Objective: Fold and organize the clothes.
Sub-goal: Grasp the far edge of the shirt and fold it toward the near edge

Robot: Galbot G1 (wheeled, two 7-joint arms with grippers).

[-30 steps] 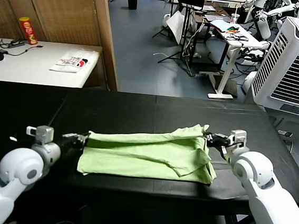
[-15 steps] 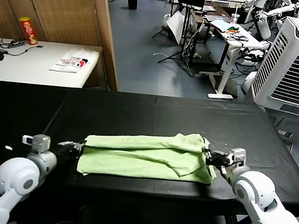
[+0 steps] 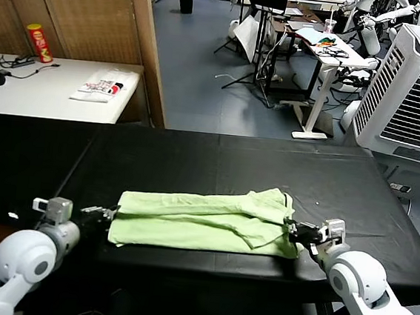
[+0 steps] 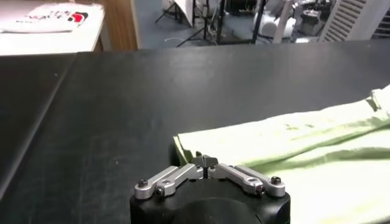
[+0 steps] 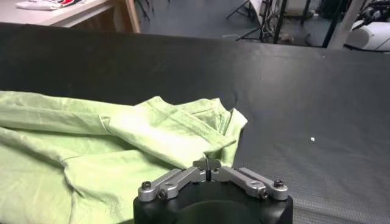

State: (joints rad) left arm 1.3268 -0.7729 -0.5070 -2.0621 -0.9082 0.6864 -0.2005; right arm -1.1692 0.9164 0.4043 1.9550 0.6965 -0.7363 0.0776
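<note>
The clothes are one pale lime-green polo shirt, lying folded into a long band across the black table. My left gripper sits low at the band's left end, shut on the shirt's edge. In the left wrist view its tips meet right at the shirt's corner. My right gripper is at the band's right end, shut on the cloth by the sleeve. Its tips rest against the shirt in the right wrist view.
A white side table at the back left carries a white printed packet and a red can. A wooden partition stands behind the black table. A large white air cooler is at the right.
Both grippers have drawn the shirt's raised far edge toward the table's near side and lowered it. The shirt now lies flatter, as a narrower band.
</note>
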